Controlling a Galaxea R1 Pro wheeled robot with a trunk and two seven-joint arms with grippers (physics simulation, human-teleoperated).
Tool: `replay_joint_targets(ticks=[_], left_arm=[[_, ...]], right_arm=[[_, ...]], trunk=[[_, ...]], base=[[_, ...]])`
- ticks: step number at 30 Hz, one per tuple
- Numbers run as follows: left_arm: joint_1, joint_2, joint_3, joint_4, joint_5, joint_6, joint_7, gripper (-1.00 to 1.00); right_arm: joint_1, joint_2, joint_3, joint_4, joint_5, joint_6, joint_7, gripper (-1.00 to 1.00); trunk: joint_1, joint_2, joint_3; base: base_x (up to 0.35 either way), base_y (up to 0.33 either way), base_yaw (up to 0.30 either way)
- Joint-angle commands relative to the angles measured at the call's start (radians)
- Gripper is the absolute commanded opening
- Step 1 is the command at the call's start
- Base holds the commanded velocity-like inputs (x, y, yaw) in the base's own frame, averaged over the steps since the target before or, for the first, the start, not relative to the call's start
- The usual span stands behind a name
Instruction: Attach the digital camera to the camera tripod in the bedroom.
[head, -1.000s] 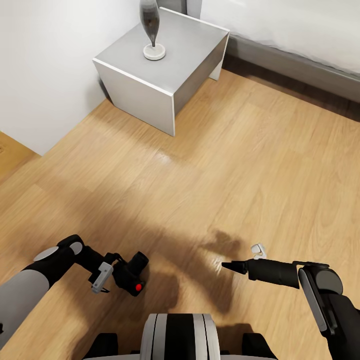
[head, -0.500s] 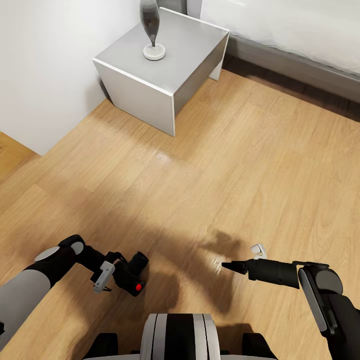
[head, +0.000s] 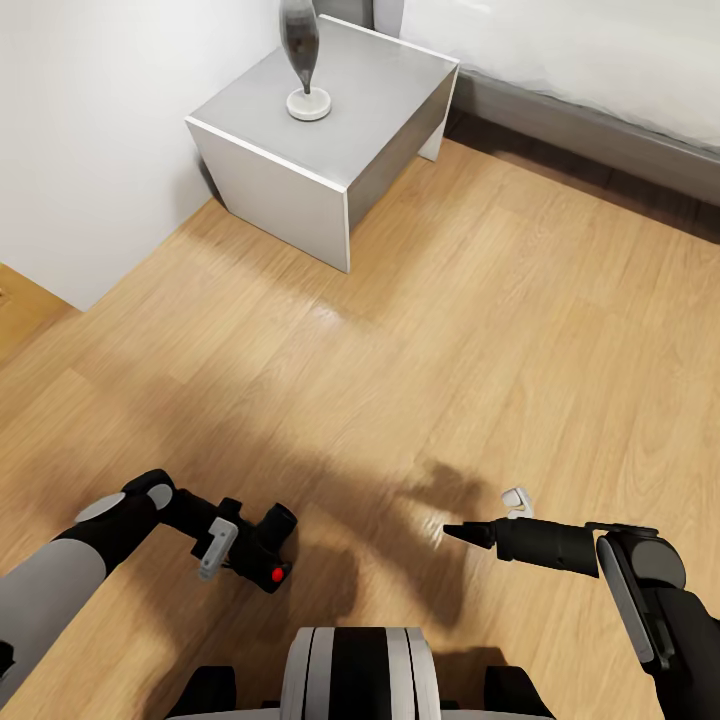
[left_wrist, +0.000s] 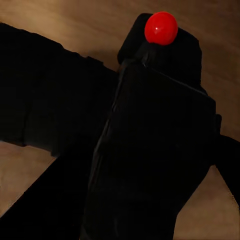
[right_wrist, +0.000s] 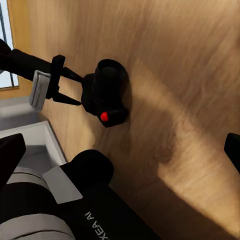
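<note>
The left gripper (head: 243, 550) is clamped on the digital camera (head: 268, 549), a chunky black body with its lens barrel pointing up and away and its red button (head: 277, 574) facing the robot's base. In the left wrist view the camera (left_wrist: 160, 145) fills the space between the jaws, red dot uppermost. It still rests on the light wood plank floor (head: 420, 330), just ahead of the robot's trunk. The right gripper (head: 462, 532) hangs higher than it, well apart, jaws wide open with nothing between them (a small white tab sits just behind). Farther off stands a grey bedside table (head: 330, 130) bearing a dark vase (head: 300, 55), beside the bed (head: 600, 70).
</note>
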Motion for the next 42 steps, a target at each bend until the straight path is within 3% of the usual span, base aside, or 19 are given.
replay_joint_targets(ticks=[1, 5, 10, 25, 26, 28, 31, 33, 34, 35, 36, 40, 42], left_arm=[[0.0, 0.001, -0.004, -0.001, -0.017, -0.002, 0.002, -1.0], [0.0, 0.0, 0.002, 0.0, -0.045, -0.002, 0.005, -1.0], [0.0, 0.0, 0.005, 0.0, -0.056, -0.002, 0.006, -1.0], [0.0, 0.001, 0.011, -0.033, -0.048, -0.004, -0.006, -1.0], [0.0, 0.006, 0.013, -0.1, -0.032, -0.008, -0.016, -1.0], [0.0, 0.008, 0.012, -0.137, -0.014, -0.008, -0.026, -1.0], [0.0, 0.015, 0.013, -0.228, 0.059, -0.006, -0.066, -1.0], [0.0, 0.021, 0.017, -0.277, 0.113, -0.004, -0.097, -1.0], [0.0, 0.027, 0.025, -0.323, 0.174, 0.003, -0.131, -1.0], [0.0, 0.03, 0.031, -0.345, 0.206, 0.008, -0.148, -1.0], [0.0, 0.034, 0.045, -0.384, 0.263, 0.022, -0.179, -1.0], [0.0, 0.041, 0.08, -0.461, 0.355, 0.064, -0.235, -1.0], [0.0, 0.042, 0.089, -0.489, 0.375, 0.077, -0.248, -1.0]], right_arm=[[0.0, 0.0, 0.0, 0.0, -0.005, 0.007, -0.001, 1.0], [0.0, 0.0, -0.001, 0.0, -0.005, 0.007, -0.001, 1.0], [0.0, 0.0, 0.0, 0.0, -0.005, 0.007, -0.001, 1.0], [0.0, 0.0, -0.001, 0.0, -0.005, 0.007, 0.0, 1.0], [0.0, -0.001, -0.001, 0.0, -0.005, 0.007, 0.0, 1.0], [0.0, -0.001, -0.001, 0.0, -0.006, 0.007, 0.0, 1.0], [0.0, -0.002, -0.001, 0.0, -0.006, 0.007, 0.001, 1.0], [0.0, -0.002, -0.001, 0.0, -0.006, 0.007, 0.001, 1.0], [0.0, -0.002, -0.001, 0.0, -0.006, 0.007, 0.001, 1.0], [0.0, -0.002, -0.001, 0.0, -0.006, 0.007, 0.001, 1.0], [0.0, -0.002, -0.001, 0.0, -0.006, 0.007, 0.001, 1.0], [0.0, -0.002, -0.001, 0.0, -0.006, 0.007, 0.001, 1.0], [0.0, -0.002, -0.001, 0.0, -0.006, 0.007, 0.001, 1.0]], trunk=[[0.0, 0.0, -0.001], [0.0, 0.0, -0.001], [0.0, 0.0, -0.001], [0.0, 0.0, -0.001], [0.0, 0.0, -0.001], [0.0, 0.0, -0.001], [0.0, 0.0, -0.001], [0.0, 0.0, -0.001], [0.0, 0.0, -0.001], [0.0, 0.0, -0.001], [0.0, 0.0, -0.001], [0.0, 0.0, -0.001], [0.0, 0.0, -0.001]], base=[[0.0, 0.0, 0.0], [0.0, 0.0, 0.0], [0.0, 0.0, 0.0], [0.0, 0.0, 0.0], [0.0, 0.0, 0.0], [0.0, 0.0, 0.0], [0.0, 0.0, 0.0], [0.0, 0.0, 0.0], [0.0, 0.0, 0.0], [0.0, 0.0, 0.0], [0.0, 0.0, 0.0], [0.0, 0.0, 0.0], [0.0, 0.0, 0.0]])
